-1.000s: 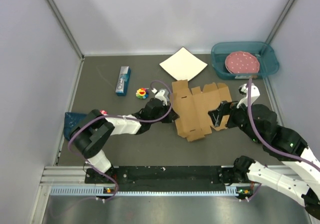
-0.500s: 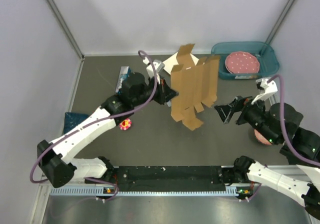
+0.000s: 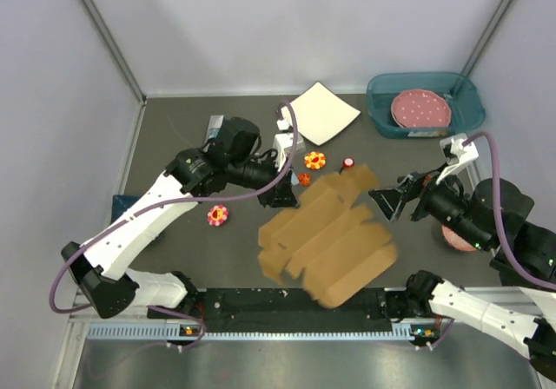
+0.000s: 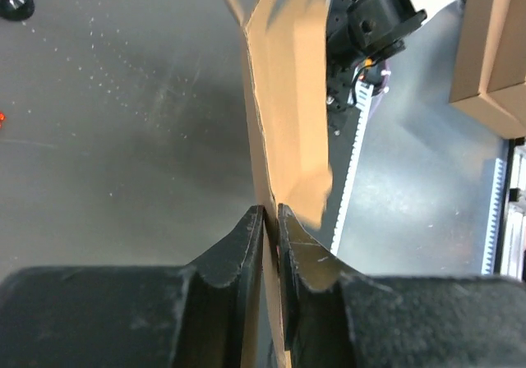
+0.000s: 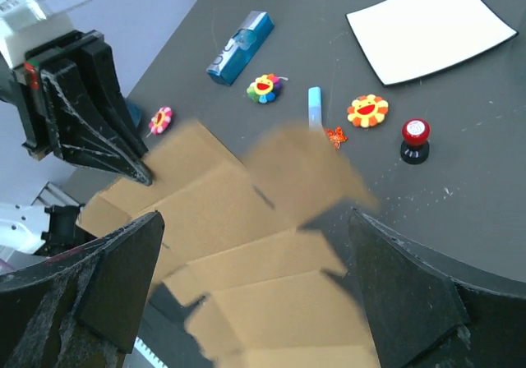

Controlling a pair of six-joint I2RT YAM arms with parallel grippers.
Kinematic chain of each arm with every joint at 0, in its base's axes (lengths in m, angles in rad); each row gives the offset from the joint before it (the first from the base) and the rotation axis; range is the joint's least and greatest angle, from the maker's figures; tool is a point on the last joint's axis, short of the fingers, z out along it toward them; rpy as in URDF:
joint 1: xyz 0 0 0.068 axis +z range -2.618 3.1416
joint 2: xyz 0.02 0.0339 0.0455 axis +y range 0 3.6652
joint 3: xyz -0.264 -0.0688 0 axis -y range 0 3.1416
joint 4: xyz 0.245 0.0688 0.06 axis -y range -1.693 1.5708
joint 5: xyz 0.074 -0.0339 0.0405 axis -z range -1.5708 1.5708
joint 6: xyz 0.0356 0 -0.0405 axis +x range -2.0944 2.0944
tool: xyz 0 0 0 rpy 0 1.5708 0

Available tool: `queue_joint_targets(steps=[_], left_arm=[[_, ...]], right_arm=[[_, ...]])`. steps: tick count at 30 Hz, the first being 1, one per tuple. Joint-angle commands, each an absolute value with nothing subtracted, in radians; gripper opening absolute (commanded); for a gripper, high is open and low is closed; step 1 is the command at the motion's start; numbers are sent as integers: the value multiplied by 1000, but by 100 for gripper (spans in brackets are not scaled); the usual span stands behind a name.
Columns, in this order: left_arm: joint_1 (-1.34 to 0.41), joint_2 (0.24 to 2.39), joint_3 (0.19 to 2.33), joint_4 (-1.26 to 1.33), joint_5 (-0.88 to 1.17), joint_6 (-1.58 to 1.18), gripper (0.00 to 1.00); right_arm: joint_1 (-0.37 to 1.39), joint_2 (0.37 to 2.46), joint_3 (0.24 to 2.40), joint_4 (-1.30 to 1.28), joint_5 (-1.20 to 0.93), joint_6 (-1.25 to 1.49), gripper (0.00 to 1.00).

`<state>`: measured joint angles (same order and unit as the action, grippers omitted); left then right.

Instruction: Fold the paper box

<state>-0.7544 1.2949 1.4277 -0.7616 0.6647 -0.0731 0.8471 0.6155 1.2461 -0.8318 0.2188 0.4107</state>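
Paper box (image 3: pixel 326 246): flat, blurred, off the table. Left gripper (image 4: pixel 269 212): clamped on box edge. Right gripper (image 3: pixel 388 200): jaws wide apart, near box.

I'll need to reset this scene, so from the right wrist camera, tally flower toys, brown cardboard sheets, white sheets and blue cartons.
flower toys: 3 (pink flower, rainbow flower, orange flower)
paper box: 1
white sheet: 1
blue carton: 1
Total: 6

Overhead, two wrists — paper box (image 3: pixel 326 250) shared.
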Motion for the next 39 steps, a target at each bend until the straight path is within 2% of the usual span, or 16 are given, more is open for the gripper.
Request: queue_joint_targets(steps=[1,4,8,12,15,16,18,19,21,25,26,30,33,34,36,39], left_arm=[[-750,1324,1424,-903,615,89,17],[-738,1411,1437,-916,513,158,10],[-664,1566,1575,-911,460,154,11],[-629,1589,1589,-785,225,22,27],[-609,1458,1409,-543,111,-139,37],[-606,1357,1265,-478,92,-185,42],[-606,1243,1111,-344,9,-367,59],[-604,1130,953,-215,-36,-426,67],[-604,1031,815,-134,-72,-601,70],[-615,821,637,-195,-23,-767,76],[-636,780,606,-195,-31,-787,98],[-702,611,551,-288,-133,-793,99],[-733,540,555,-406,-189,-818,99],[-733,513,546,-428,-216,-845,99],[-733,488,528,-466,-232,-876,99],[-732,445,447,-441,-250,-954,99]], right_arm=[[851,595,1276,-824,181,382,95],[851,585,1238,-822,183,382,95],[851,581,1189,-824,190,379,95],[851,581,1163,-822,193,377,96],[851,591,1119,-816,209,373,96],[851,595,1103,-813,216,371,96],[851,615,1056,-796,224,373,96],[851,623,1039,-789,224,376,96],[851,656,990,-749,235,387,96],[848,751,905,-687,323,439,95],[845,774,875,-675,346,461,95],[827,945,854,-623,411,515,86],[805,1081,867,-516,364,522,72],[804,1115,874,-493,382,520,61],[799,1216,899,-428,391,503,59],[795,1320,917,-342,315,469,64]])
